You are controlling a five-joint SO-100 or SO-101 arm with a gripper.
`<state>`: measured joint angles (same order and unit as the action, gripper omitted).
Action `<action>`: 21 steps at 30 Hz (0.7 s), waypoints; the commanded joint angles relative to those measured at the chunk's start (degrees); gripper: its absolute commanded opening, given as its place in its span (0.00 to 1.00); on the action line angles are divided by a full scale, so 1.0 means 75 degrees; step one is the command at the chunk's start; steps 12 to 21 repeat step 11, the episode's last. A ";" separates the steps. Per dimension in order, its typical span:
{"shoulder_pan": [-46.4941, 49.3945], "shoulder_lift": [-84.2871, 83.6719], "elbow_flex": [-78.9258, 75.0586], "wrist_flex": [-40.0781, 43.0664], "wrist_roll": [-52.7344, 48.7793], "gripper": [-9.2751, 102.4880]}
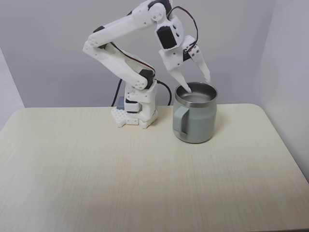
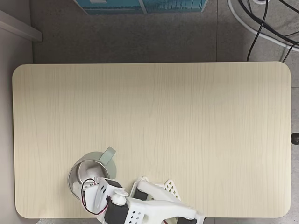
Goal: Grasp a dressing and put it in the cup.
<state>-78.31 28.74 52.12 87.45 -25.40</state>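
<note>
Both fixed views show the white two-finger gripper (image 1: 197, 84) (image 2: 92, 176) hanging over the squat pale grey-green mug with a shiny steel rim (image 1: 195, 118) (image 2: 74, 177). Its fingers are spread apart with nothing between them; one fingertip (image 1: 186, 88) dips just inside the rim, the other sits above the opening. A pale shape lies inside the mug beneath the gripper, but I cannot tell whether it is the gauze roll. The mug stands upright on the light wood-grain table (image 1: 120, 179) (image 2: 187, 121), just beside the white arm's base (image 1: 137, 113) (image 2: 161, 212), its handle facing the front camera. No writing is readable on the mug.
</note>
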 commanded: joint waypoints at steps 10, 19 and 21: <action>0.0281 -0.0281 0.0129 0.0176 -0.0094 0.24; 0.0316 -0.0375 0.0117 0.0199 -0.0105 0.24; 0.0316 -0.0375 0.0117 0.0199 -0.0105 0.24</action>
